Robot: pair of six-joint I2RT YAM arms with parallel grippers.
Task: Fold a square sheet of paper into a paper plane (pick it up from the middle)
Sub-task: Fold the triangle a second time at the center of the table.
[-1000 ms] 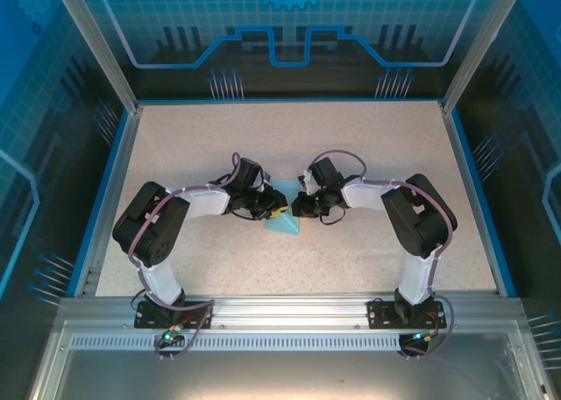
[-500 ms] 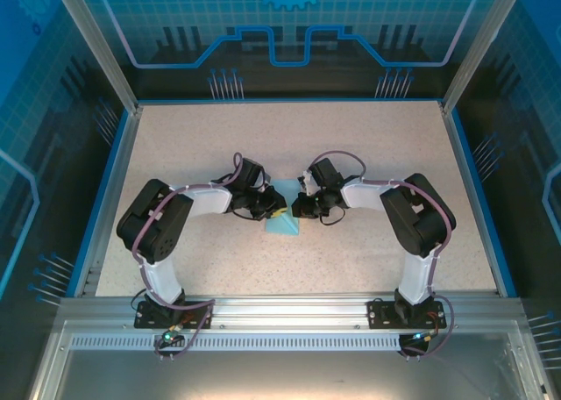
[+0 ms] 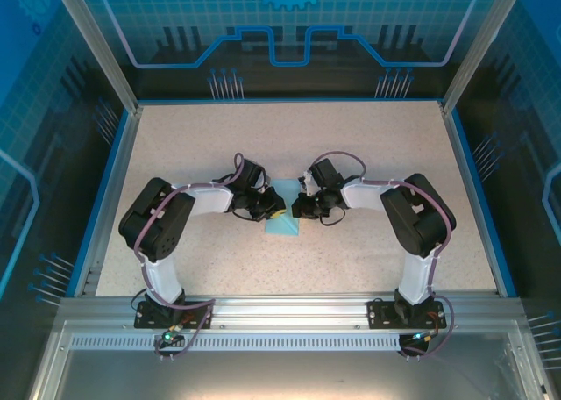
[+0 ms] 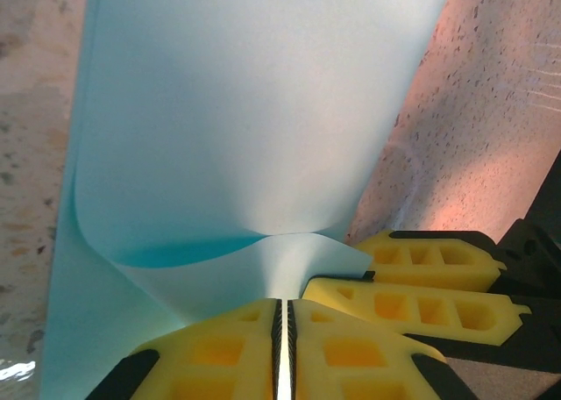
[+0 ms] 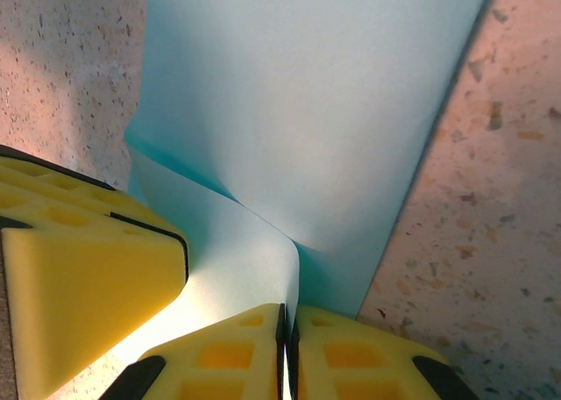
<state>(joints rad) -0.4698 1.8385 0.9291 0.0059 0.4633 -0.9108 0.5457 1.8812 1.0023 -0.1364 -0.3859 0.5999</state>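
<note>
**Sheet [image 3: 283, 227] pinched from both sides, middle of the table [image 3: 377, 146]**

The pale blue sheet lies at the table's middle, between the two arms. The left gripper [image 4: 282, 308] has its yellow pads pressed together on a lifted part of the paper. The right gripper [image 5: 287, 312] pinches the sheet the same way from the opposite side, just beside the left one.

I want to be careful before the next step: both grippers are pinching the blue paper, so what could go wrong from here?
1. The left gripper and the right gripper pinch the same thin sheet of paper close together; pulling apart could tear it.
2. The paper bulges in a soft curve near the pinches, so a crease might form off line.
3. The yellow fingers of the two grippers sit very near each other; they might collide.
</note>
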